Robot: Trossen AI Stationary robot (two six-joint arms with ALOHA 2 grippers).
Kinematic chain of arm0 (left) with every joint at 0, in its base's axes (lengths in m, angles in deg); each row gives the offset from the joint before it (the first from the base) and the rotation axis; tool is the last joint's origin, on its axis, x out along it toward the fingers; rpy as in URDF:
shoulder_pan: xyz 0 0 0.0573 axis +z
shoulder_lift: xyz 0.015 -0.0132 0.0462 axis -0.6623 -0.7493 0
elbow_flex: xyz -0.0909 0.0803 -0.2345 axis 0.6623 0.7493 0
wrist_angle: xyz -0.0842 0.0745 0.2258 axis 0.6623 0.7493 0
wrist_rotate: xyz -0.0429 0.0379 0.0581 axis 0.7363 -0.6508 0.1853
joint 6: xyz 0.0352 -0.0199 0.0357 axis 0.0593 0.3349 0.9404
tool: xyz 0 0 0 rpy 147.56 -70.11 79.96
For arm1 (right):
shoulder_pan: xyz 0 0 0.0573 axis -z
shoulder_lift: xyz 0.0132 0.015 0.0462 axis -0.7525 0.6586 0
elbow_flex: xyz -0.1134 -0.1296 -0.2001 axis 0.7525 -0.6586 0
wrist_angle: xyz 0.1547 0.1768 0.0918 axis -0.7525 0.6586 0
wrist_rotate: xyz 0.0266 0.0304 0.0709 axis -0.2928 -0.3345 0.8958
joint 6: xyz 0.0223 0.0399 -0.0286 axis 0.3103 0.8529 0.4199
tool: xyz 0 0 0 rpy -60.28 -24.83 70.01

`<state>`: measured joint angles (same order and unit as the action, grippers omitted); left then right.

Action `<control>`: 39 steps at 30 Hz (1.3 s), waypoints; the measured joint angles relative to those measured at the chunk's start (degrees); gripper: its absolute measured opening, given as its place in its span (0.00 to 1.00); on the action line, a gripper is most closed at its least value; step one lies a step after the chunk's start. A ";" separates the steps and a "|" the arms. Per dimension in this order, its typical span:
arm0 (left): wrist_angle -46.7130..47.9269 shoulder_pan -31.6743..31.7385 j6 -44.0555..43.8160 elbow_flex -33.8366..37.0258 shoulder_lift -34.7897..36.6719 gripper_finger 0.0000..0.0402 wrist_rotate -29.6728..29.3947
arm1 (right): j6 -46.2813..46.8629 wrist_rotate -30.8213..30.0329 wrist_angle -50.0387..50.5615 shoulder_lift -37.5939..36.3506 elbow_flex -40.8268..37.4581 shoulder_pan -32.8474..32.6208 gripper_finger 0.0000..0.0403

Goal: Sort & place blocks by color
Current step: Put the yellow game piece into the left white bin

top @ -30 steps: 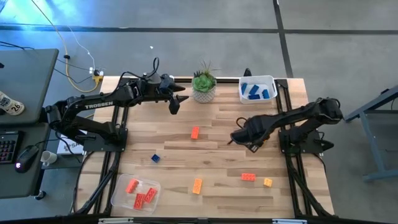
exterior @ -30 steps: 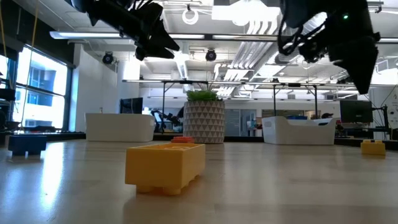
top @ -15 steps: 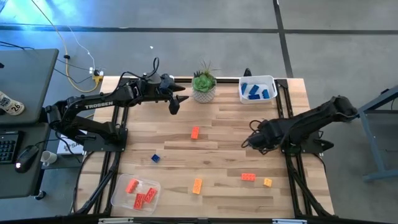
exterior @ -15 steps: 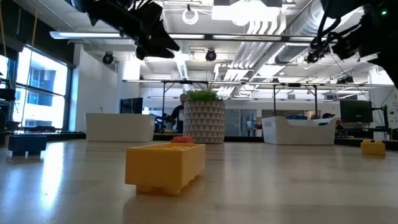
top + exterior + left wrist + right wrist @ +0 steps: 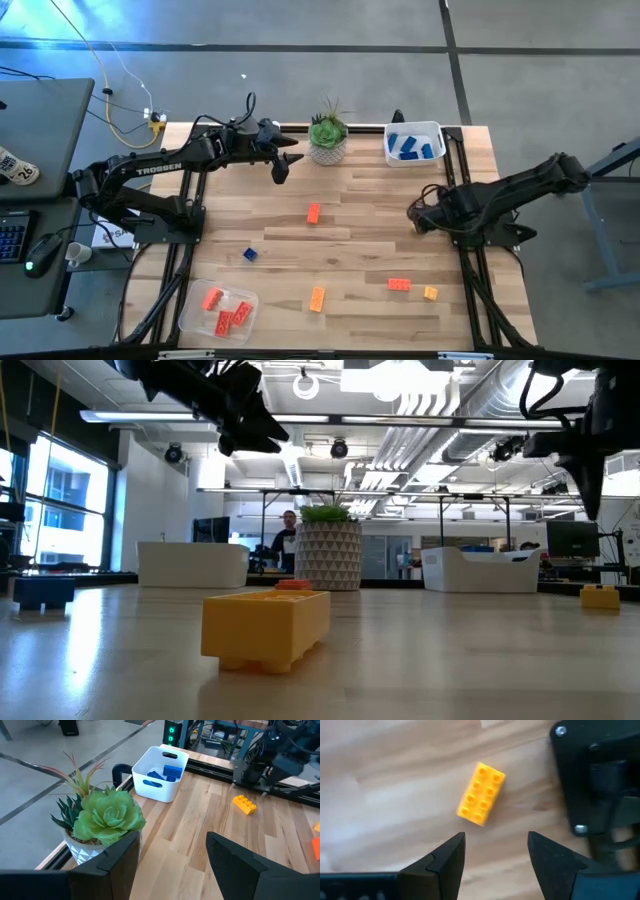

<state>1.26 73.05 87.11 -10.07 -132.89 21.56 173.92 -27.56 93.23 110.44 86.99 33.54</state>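
Loose bricks lie flat on the table: an orange one (image 5: pixel 314 213), a small blue one (image 5: pixel 249 254), a yellow-orange one (image 5: pixel 317 298) that looms large in the low view (image 5: pixel 265 628), a red-orange one (image 5: pixel 399 285) and a yellow one (image 5: pixel 430 293). My right gripper (image 5: pixel 415 215) hangs open at the table's right side. Its wrist view looks down on another yellow brick (image 5: pixel 481 793) lying just beyond the open fingers (image 5: pixel 495 855). My left gripper (image 5: pixel 285 160) waits open over the far left, beside the plant, its fingers (image 5: pixel 175 860) holding nothing.
A white bin (image 5: pixel 413 143) with blue bricks stands at the far right corner. A clear tray (image 5: pixel 220 310) with red-orange bricks sits near left. The potted plant (image 5: pixel 328 138) stands at the far edge. The right arm's base (image 5: pixel 590 795) is close beside the yellow brick.
My right gripper has drawn back from the table's middle toward the right edge, the arm folding back over its base. It shows open in the wrist view now. My left arm has kept still, and no brick has moved.
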 joint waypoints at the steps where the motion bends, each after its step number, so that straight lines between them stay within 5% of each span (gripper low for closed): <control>1: 0.00 0.00 -0.02 0.00 0.01 0.54 0.00 | 1.65 -1.04 -0.83 0.04 -0.46 0.02 0.50; 12: 0.00 0.00 -0.48 0.00 0.00 0.54 0.00 | 7.67 -3.20 -11.18 3.83 -5.89 2.67 0.50; 39: 0.04 0.00 -0.46 0.00 0.02 0.54 0.00 | 7.82 0.91 -17.21 20.00 -6.20 7.06 0.50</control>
<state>1.30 73.05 86.66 -10.07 -132.87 21.56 181.74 -26.65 76.02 130.43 80.79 40.60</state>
